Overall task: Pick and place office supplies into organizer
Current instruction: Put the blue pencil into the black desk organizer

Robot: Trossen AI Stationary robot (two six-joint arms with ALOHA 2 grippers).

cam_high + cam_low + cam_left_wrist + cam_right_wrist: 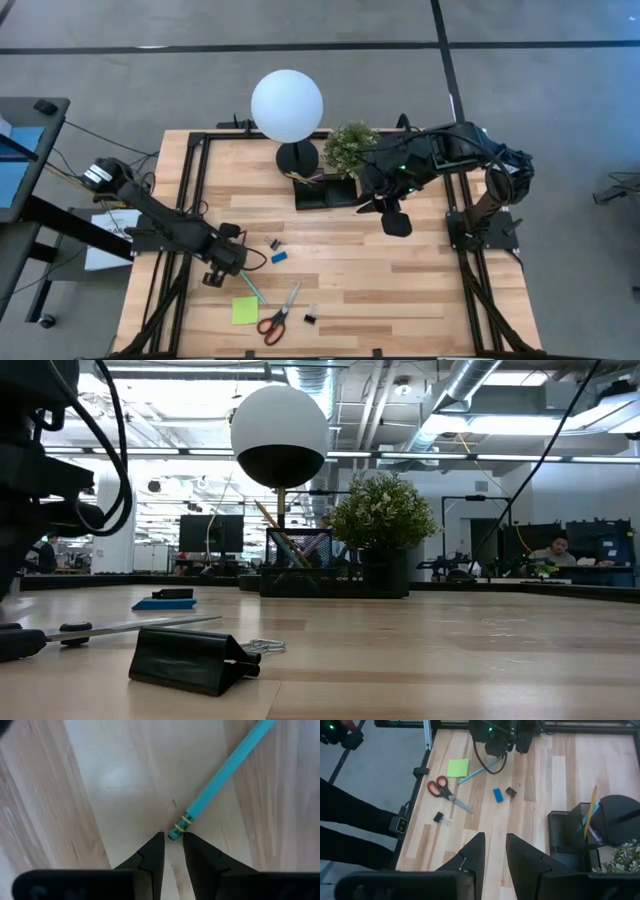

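The left claw [173,845] hangs low over the wooden counter [420,280], its fingers a narrow gap apart and gripping nothing, their tips just at the end of a teal pencil [225,772]. The right claw [493,851] hovers beside the black organizer [325,192], likewise slightly parted and empty. Scissors [277,315], a green sticky pad [245,310] and a blue eraser [279,257] lie nearby.
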